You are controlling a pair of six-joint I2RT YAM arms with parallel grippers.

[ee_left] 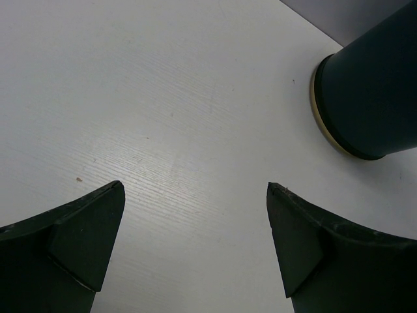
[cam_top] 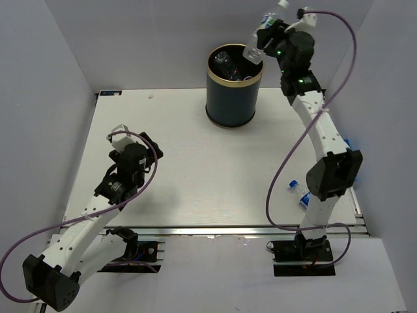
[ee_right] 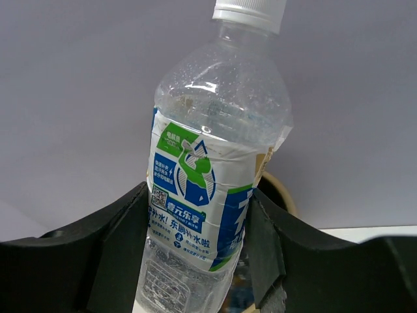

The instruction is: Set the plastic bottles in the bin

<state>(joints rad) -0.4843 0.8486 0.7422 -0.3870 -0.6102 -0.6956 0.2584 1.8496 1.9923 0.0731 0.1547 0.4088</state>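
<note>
R gripper (ee_right: 199, 261): clamped on held bottle (ee_right: 215, 163), tilted, white cap up, base at bin (cam_top: 231, 101) mouth in top view | L gripper (ee_left: 195, 248): wide, holding nothing, well above table (ee_left: 163, 98) | bin: back centre, 1 binned bottle (cam_top: 223, 62) visible inside | 1 loose bottle (cam_top: 298, 191) on table beside R arm

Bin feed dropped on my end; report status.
Right gripper shut on bottle, tilted over bin rim. Left gripper open, empty, above table. Second bottle already inside; opening unobstructed.
</note>
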